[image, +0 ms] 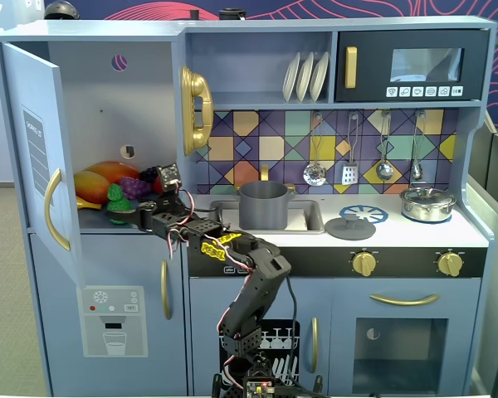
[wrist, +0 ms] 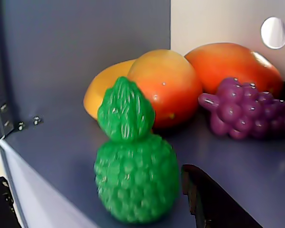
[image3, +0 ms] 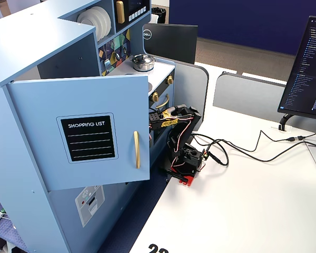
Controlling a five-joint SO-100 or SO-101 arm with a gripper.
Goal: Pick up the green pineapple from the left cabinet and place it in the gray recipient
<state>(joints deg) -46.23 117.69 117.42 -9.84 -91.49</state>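
Note:
The green pineapple [image: 117, 199] stands upright near the front edge of the shelf in the left cabinet [image: 108, 99], whose blue door [image: 35, 157] is swung open. In the wrist view the pineapple [wrist: 135, 180] is close up between my two dark fingers, one [wrist: 213, 202] to its right and the other [wrist: 1, 204] far to its left. My gripper [image: 123, 215] is open around it, not touching. The gray recipient [image: 263, 205] stands in the sink, right of the cabinet. In the side fixed view the door [image3: 89, 137] hides the pineapple and my gripper.
Orange-yellow mangoes [wrist: 164, 88] and a purple grape bunch [wrist: 249, 109] lie behind the pineapple. The cabinet's right wall [image: 180, 116] with its gold phone stands between shelf and sink. A flat gray lid [image: 349, 227] and a silver pot [image: 427, 203] sit on the counter.

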